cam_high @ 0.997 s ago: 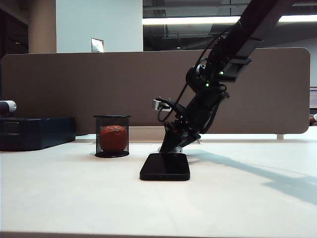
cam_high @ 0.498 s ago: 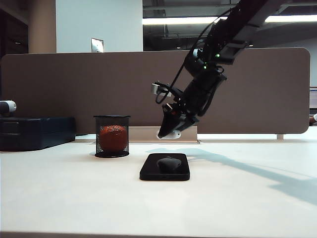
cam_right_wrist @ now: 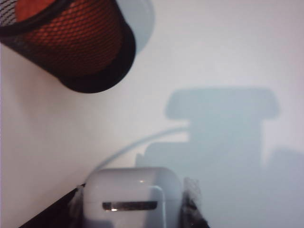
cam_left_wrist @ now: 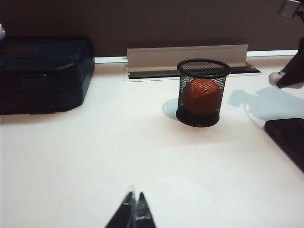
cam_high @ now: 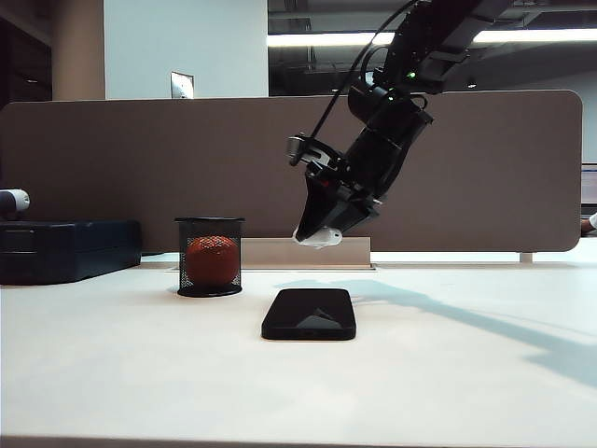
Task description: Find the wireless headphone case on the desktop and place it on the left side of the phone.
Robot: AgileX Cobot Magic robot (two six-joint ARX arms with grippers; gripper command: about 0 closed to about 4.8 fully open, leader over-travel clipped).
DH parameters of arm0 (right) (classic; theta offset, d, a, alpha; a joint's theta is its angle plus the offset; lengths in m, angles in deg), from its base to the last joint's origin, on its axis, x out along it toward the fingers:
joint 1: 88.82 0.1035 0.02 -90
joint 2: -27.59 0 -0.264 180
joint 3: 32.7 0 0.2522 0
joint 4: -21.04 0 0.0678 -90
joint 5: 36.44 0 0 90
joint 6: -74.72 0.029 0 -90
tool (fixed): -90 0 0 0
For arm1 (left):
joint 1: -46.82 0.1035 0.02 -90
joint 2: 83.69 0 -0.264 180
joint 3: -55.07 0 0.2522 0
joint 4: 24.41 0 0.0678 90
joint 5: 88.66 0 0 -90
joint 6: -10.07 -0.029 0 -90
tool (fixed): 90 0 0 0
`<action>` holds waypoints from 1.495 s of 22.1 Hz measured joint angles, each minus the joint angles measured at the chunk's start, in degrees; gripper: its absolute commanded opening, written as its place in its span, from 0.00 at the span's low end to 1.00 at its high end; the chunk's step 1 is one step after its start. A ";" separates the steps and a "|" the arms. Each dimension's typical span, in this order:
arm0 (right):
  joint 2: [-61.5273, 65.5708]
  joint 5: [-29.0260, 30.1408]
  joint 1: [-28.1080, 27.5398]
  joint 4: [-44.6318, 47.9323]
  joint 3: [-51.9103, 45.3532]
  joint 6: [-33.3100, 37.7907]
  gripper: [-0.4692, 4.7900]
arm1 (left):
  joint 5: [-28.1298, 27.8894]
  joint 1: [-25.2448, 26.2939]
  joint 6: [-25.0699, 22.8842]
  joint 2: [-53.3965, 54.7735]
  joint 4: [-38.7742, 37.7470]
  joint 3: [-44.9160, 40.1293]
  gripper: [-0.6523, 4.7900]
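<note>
The white wireless headphone case (cam_high: 319,237) hangs in the air above and behind the black phone (cam_high: 310,314), with my right gripper (cam_high: 322,233) shut on it. In the right wrist view the case (cam_right_wrist: 132,195) sits between the two dark fingers, over the white desktop (cam_right_wrist: 223,57). The phone lies flat near the middle of the desktop (cam_high: 448,373); its corner (cam_left_wrist: 289,140) also shows in the left wrist view, beside the held case (cam_left_wrist: 275,78). My left gripper (cam_left_wrist: 134,198) is low over bare desktop, its fingertips together with nothing between them.
A black mesh cup (cam_high: 211,256) holding an orange ball (cam_high: 213,259) stands left of the phone. A dark blue box (cam_high: 65,248) lies at the far left. A brown-grey divider panel (cam_high: 187,159) runs along the back, with a cable slot (cam_left_wrist: 187,61) at its foot.
My right gripper has risen from the desktop behind the phone, lifting the headphone case clear of the surface. The left arm has stayed still.
</note>
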 measured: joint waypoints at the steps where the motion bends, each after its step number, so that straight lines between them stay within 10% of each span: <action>1: 0.00 0.17 0.13 -0.39 0.00 0.33 0.18 | 0.02 0.00 0.00 0.00 -0.02 0.00 0.11; 33: -1.97 1.79 7.80 -6.60 -0.33 6.99 0.09 | 0.00 0.00 0.00 0.02 0.00 0.00 0.11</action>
